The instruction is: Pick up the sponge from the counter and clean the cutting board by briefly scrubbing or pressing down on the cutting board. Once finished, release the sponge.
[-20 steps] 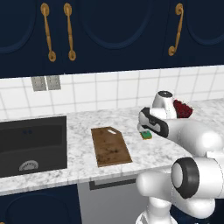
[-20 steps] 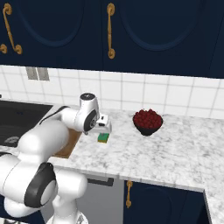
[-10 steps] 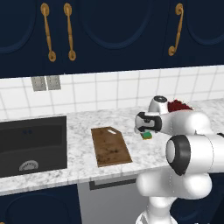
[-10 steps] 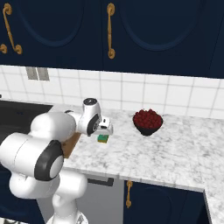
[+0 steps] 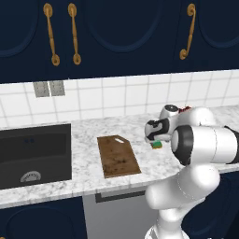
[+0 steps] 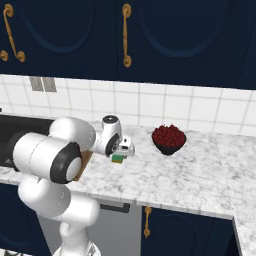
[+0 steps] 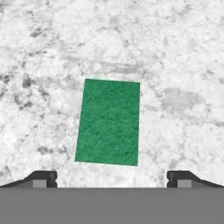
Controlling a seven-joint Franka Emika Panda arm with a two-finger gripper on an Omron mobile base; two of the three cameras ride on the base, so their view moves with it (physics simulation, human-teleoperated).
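Lying flat on the counter (image 5: 88, 154), right of the sink (image 5: 35, 154): the cutting board (image 5: 117, 156). Sitting on the counter to the board's right, apart from it: the sponge (image 7: 109, 121). Standing farther right, nearer the wall: a bowl (image 6: 169, 139). Hanging above the sponge, a little off-centre: the gripper (image 7: 112, 177), fingers open but not yet around it.

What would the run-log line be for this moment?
phase: reaching for sponge | gripper: open, above sponge, not touching | sponge: flat on counter | cutting board: bare, left of sponge
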